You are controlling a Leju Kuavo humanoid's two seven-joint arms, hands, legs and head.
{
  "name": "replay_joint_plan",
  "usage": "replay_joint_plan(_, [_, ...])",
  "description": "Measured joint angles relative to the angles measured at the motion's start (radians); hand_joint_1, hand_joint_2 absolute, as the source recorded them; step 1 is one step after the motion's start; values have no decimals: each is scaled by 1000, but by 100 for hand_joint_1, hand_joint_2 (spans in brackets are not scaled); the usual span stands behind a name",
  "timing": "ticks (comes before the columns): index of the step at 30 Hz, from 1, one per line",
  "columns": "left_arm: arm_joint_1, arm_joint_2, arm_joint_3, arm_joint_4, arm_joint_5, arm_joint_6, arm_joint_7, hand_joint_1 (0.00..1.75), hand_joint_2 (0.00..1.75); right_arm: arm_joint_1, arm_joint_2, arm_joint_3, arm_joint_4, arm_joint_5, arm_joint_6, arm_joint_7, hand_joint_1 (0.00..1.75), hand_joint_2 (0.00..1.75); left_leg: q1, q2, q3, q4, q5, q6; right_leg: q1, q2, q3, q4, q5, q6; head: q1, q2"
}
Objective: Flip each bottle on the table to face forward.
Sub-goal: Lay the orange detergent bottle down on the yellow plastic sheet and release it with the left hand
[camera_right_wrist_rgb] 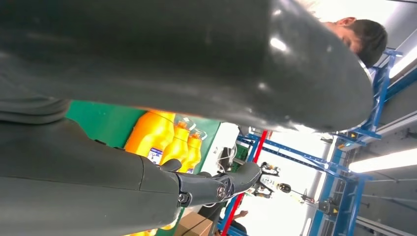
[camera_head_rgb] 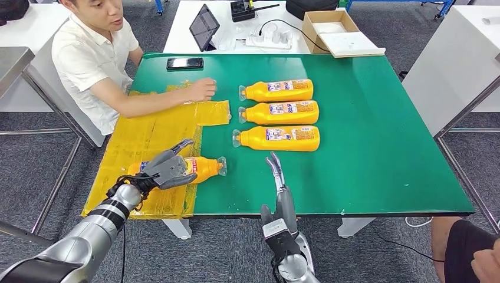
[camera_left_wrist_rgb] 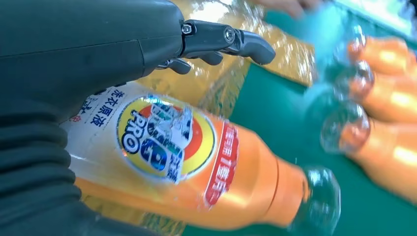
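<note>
An orange bottle [camera_head_rgb: 206,168] [camera_left_wrist_rgb: 196,157] lies on its side on the yellow plastic sheet [camera_head_rgb: 147,135] at the table's front left, clear cap pointing right. Its round "PRO" label shows toward the left wrist camera. My left hand [camera_head_rgb: 168,170] lies over the bottle's body with its fingers [camera_left_wrist_rgb: 231,39] stretched out straight, not curled round it. Three more orange bottles [camera_head_rgb: 277,90] [camera_head_rgb: 280,112] [camera_head_rgb: 277,138] lie in a row mid-table, caps to the left. My right hand [camera_head_rgb: 282,188] stands edge-up at the front edge, fingers [camera_right_wrist_rgb: 221,184] extended and empty.
A person sits at the table's left with a hand [camera_head_rgb: 202,89] resting on the yellow sheet near the back bottle. A black phone [camera_head_rgb: 184,63] lies at the far edge. The green table [camera_head_rgb: 377,153] is bare on its right half.
</note>
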Motion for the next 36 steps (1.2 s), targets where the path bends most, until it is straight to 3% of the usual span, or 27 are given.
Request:
replay_joint_plan(4, [37,-10,0,-51,6,80,3,0,0,4,0,-2,0,0,0,0,0,0,0,0,-3,0,0,0,0,0,-3,0,0,0,0,0])
replay_joint_plan(7, [82,-21,5,-112,44,222,-37,0,0,9,0,-3,-2,7,-2,1,0,0,0,1,-5,0,0,0,0,0,-6,0,0,0,0,0])
replay_joint_plan(11, [180,-55,28,-286,175,410,-135,0,175,25,0,-4,-13,27,-17,5,0,0,0,1,-9,0,0,0,0,0,-9,0,0,0,0,0])
replay_joint_plan(15, [264,-88,42,-486,310,484,-206,0,175,27,-6,-4,-22,75,-61,7,0,0,0,1,-12,0,0,0,0,0,-12,-1,0,0,0,0])
replay_joint_plan(21, [328,-116,50,-673,398,483,-229,0,175,25,-33,-5,-31,130,-104,9,0,0,0,1,-13,0,-1,0,0,0,-13,-1,0,0,0,0])
replay_joint_plan(35, [355,-126,59,-756,400,477,-229,0,175,24,-48,-5,-35,132,-105,9,0,0,0,1,-13,0,-1,0,0,0,-13,-1,0,0,0,0])
replay_joint_plan(36, [355,-126,59,-756,400,477,-229,0,175,24,-48,-5,-35,133,-105,9,0,44,0,1,-13,0,-1,0,0,0,-13,-1,0,0,0,0])
